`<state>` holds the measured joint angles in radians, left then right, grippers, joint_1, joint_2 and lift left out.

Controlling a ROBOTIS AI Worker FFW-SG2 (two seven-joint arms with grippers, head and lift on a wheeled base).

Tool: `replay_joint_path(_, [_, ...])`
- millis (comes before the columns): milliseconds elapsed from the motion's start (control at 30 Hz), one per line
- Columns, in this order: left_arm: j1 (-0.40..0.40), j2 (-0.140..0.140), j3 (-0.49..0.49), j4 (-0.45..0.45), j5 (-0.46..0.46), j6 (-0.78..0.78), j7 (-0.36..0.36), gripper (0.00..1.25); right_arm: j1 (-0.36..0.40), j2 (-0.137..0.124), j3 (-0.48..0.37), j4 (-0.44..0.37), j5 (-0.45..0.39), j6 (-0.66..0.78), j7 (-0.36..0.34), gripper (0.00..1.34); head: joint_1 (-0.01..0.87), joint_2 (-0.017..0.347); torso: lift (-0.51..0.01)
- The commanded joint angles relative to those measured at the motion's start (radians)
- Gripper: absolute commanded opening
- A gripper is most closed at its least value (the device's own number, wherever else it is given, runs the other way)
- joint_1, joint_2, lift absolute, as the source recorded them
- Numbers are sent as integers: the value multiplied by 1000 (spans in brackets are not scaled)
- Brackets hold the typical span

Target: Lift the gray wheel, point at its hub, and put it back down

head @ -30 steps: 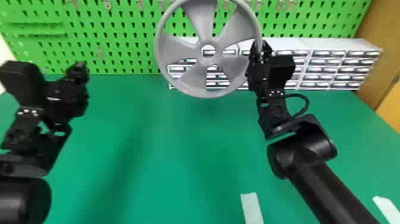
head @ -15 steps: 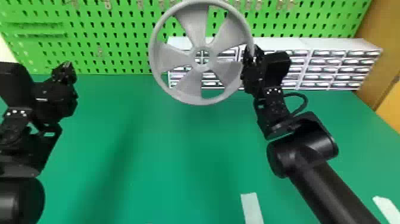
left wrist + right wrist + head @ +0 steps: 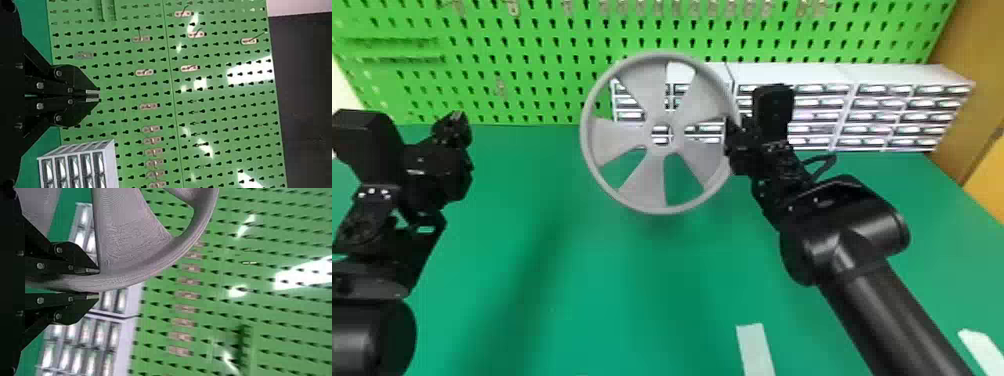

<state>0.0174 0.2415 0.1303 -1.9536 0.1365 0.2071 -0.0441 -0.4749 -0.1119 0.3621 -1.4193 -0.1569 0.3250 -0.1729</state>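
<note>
In the head view, held the gray wheel [image 3: 654,170] up off the green table [image 3: 612,310], face toward the camera, in front of the white drawer units [image 3: 792,75] and the pegboard [image 3: 532,30]. Had the rim in the right gripper [image 3: 734,134] at the side nearest that arm, with the hub [image 3: 649,134] untouched. Had the left gripper [image 3: 457,119] well apart from the wheel, so, as judged, had the pointing done and the lowering under way.

In the left wrist view, had both fingers drawn together, holding nothing, aimed toward the pegboard. Had earlier risked a knock on a spoke or a poke into the central hole in pointing, through coming in off-centre or too deep, and so a twist of the wheel in its hold.

In the right wrist view, pinched the rim between both fingers. With one edge to hold by, risked a swivel or sag, through a slack squeeze or a jerk of the arm. Later, risked a drop or tip onto the table, through letting go too high or at a tilt.
</note>
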Motion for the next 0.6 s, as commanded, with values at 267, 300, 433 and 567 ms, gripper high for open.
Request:
replay_joint_path(267, [-4,-2,-17,9,0,0,0,28,-48,31,-61,-23,-72,450,52,9,692,48,-88])
replay_joint_path(300, [-5,-2,-18,10,0,0,1,28,-59,31,-58,-20,-67,493,62,9,692,48,-88])
replay_joint_path(433, [-7,-2,-23,12,0,0,0,28,-91,31,-49,3,-50,597,108,9,692,48,-88])
replay_joint_path(567, [-7,-2,-26,13,0,0,0,29,-106,37,-52,40,-52,652,148,9,692,48,-88])
